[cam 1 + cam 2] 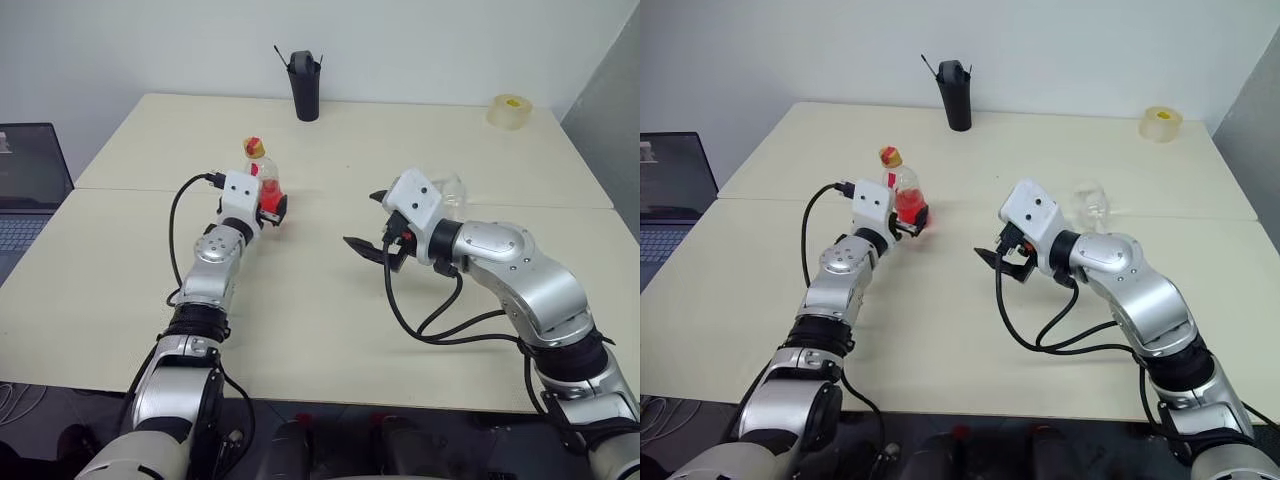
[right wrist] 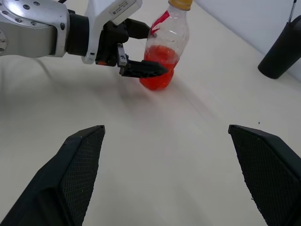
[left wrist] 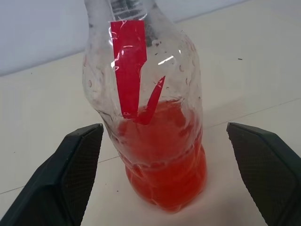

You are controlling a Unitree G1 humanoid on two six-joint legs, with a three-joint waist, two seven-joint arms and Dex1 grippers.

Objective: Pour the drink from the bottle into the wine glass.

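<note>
1. Clear plastic: in the left eye view, 1 bottle stands on the surface between the released left end effector fingers; closing off-centre could tip it.
2. Right eye view: 1 wine glass stands just behind the released right end effector; a swing could topple it.
3. Left wrist view: 1 drink fills the bottom half.
4. Right wrist view: 1 black cup stands well apart.
</note>
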